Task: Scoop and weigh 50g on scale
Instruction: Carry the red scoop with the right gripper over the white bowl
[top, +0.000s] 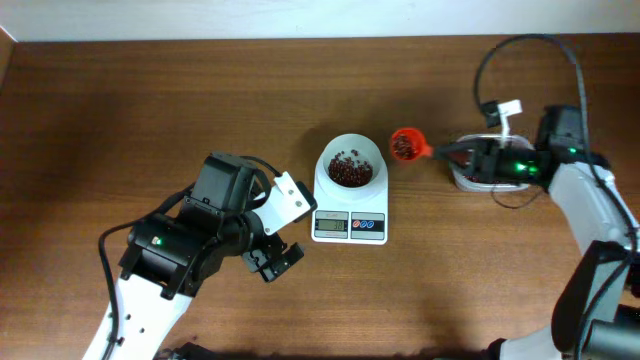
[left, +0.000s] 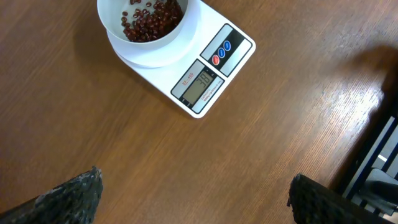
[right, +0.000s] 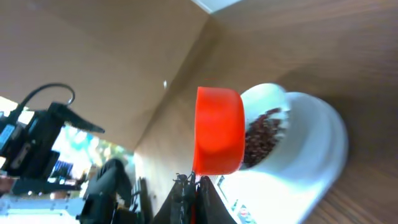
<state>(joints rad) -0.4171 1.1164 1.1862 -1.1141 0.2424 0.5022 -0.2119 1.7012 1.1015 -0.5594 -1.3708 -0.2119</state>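
The beans (top: 351, 170) lie in the bowl (top: 333, 150) of the scale (top: 350, 226), mid-desk (top: 150, 110). At the bowl's 2 o'clock, just beside its rim, hangs the loaded red scoop (top: 405, 144), its handle running toward 3 o'clock into the clenched right fingers (top: 452, 152), the nearer arm. Nothing stands between. The left fingers (top: 268, 262), released, hang at the scale's 8 o'clock. A clear tub (top: 478, 180) sits under the right arm.
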